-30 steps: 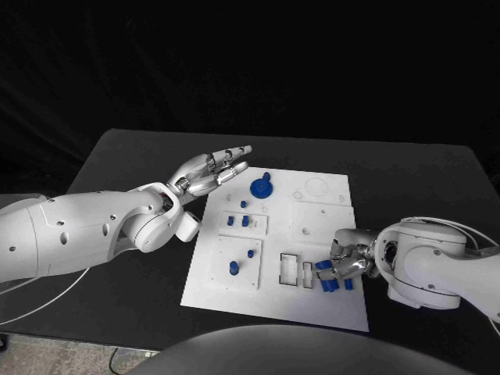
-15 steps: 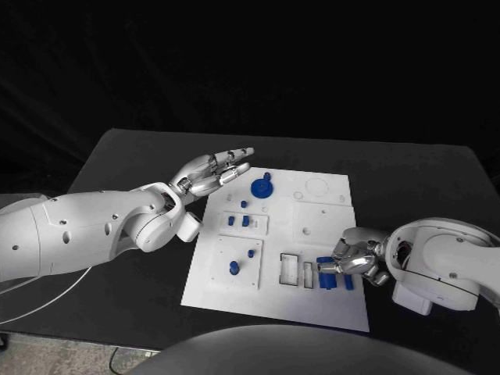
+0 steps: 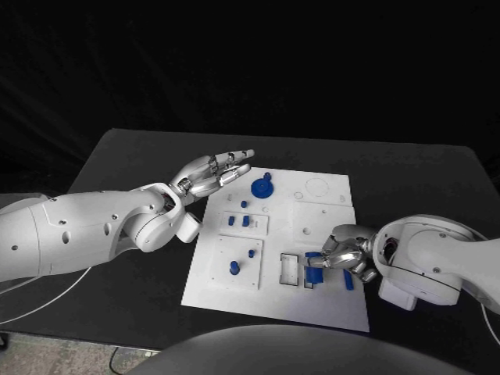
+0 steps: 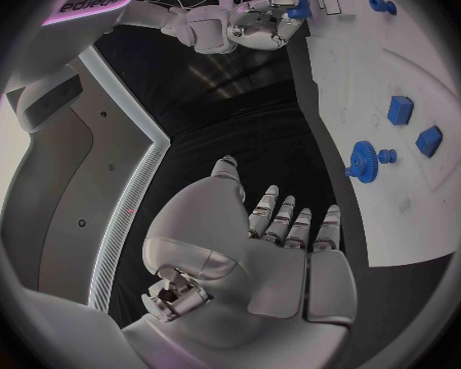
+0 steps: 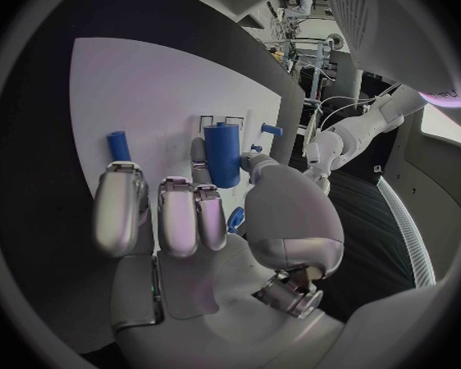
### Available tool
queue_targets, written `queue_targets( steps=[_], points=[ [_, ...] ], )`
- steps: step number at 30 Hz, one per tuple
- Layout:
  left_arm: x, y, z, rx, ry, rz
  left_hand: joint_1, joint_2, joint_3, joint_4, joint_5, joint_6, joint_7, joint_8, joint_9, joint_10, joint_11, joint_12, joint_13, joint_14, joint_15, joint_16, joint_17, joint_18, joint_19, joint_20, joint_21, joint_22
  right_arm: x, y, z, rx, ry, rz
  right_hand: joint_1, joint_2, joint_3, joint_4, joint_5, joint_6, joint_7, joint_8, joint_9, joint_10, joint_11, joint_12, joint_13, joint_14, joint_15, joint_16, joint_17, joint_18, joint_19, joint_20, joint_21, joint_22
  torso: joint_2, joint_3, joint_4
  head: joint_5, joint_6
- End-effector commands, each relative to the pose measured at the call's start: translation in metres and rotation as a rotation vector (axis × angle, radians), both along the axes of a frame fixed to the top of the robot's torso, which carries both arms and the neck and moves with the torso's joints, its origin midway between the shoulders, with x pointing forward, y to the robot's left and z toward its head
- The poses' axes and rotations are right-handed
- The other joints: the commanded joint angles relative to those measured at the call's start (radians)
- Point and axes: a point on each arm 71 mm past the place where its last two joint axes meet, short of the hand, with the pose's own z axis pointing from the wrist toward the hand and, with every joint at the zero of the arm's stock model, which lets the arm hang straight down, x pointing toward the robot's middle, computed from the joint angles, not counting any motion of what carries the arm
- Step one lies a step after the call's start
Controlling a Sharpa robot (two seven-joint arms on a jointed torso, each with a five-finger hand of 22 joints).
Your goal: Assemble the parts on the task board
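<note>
Two white arms reach over a black table (image 3: 126,156) with a matte surface, and I describe them from my remote seat, largest things first. The task board (image 3: 318,305) is a flat white rectangular plate lying in the middle of the table, cut with shallow rectangular recesses and small round holes. My left hand (image 3: 211,172), silver and smooth, hovers just beyond the board's far left corner with its fingers stretched out and apart, holding nothing. My right hand (image 3: 342,256) sits over the board's near right part, and it pinches a blue cylinder (image 5: 222,154) between thumb and fingers; the piece looks like smooth, hard plastic with a flat round end. A blue gear (image 3: 260,187) with fine teeth lies flat near the board's far edge. Several small blue pegs and blocks (image 3: 241,221) stand in the left-hand recesses, and one short blue peg (image 3: 348,280) lies loose just beside my right hand. I judge that I am mid-placement: the next move calls for lining the cylinder up on its side over its matching black-edged rectangular frame and lowering it straight, since a tilt would likely jam it.
</note>
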Motion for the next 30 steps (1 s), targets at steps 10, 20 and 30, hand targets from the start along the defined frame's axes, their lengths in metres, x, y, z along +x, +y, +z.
queue_targets(
  steps=[10,20,30],
  points=[
    [-0.002,-0.004,-0.001,-0.01,0.02,-0.029,0.009,0.002,0.007,0.0,0.004,0.007,0.008,0.002,0.002,-0.001,0.004,0.004,0.001,0.002,0.009,0.0,0.002,0.016,0.001,0.007,0.005,0.002,0.007,0.012,-0.006,-0.029,-0.002,0.036,-0.018,0.006,0.168,-0.164,-0.048,-0.002,0.003,-0.008,-0.007,0.11,0.004,0.004,0.263,0.062,0.009,-0.004,0.012,0.016,0.002,0.007,-0.011,0.171,0.001,0.0001,0.0,0.001,0.0],
    [-0.001,-0.003,-0.001,-0.013,0.028,-0.027,0.01,0.002,0.007,0.0,0.004,0.007,0.009,0.002,0.002,-0.001,0.004,0.004,0.001,0.002,0.01,0.0,0.002,0.015,0.001,0.007,0.005,0.001,0.006,0.022,-0.01,-0.027,0.019,0.062,-0.022,0.01,0.165,-0.159,-0.068,-0.004,0.004,-0.013,-0.012,0.11,0.005,0.004,0.263,0.061,0.01,-0.008,0.006,0.017,0.001,0.008,-0.015,0.17,0.0,-0.0002,-0.0008,0.003,0.0],
    [-0.002,0.001,-0.001,-0.012,0.035,-0.02,0.011,0.003,0.007,-0.001,0.005,0.007,0.01,0.002,0.002,0.0,0.005,0.004,0.002,0.002,0.01,0.0,0.002,0.016,0.003,0.007,0.007,0.006,0.004,0.029,-0.011,-0.025,0.044,0.082,-0.062,0.022,0.136,-0.121,-0.178,-0.004,0.008,-0.024,-0.025,0.11,0.009,0.004,0.263,0.056,0.013,-0.022,-0.015,0.02,-0.005,0.011,-0.033,0.165,0.0,-0.0005,0.0002,0.005,0.0]
  ],
)
